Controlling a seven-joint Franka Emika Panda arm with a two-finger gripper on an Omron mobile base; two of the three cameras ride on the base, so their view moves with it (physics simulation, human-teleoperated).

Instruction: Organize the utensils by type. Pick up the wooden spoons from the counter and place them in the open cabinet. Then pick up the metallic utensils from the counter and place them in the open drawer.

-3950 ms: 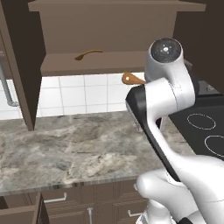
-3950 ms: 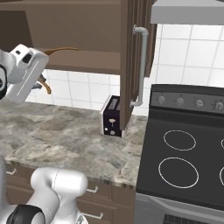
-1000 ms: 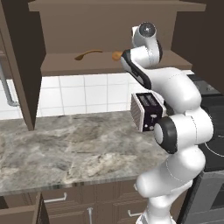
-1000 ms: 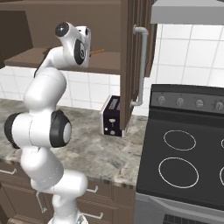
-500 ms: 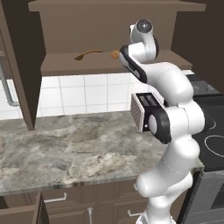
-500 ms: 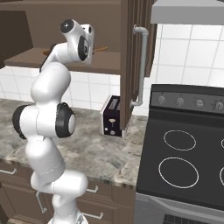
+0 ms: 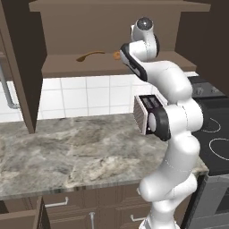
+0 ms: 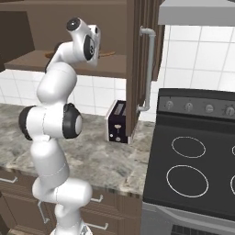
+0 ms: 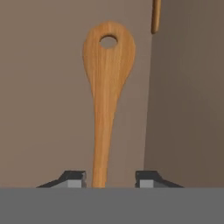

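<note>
While my gripper (image 9: 109, 177) stands apart around the handle of the second wooden spoon (image 9: 107, 83) lying on the open cabinet (image 7: 89, 67) shelf, near the first spoon (image 7: 88, 55), I judge a careless retreat could drag it off the edge.

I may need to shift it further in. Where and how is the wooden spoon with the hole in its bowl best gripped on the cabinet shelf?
Grip the wooden spoon by its slim handle, the end nearest the gripper, coming from the open front of the cabinet. In the hand view the handle runs straight between the parted fingertips; the holed bowl is too wide and lies to the left along the shelf.
</note>
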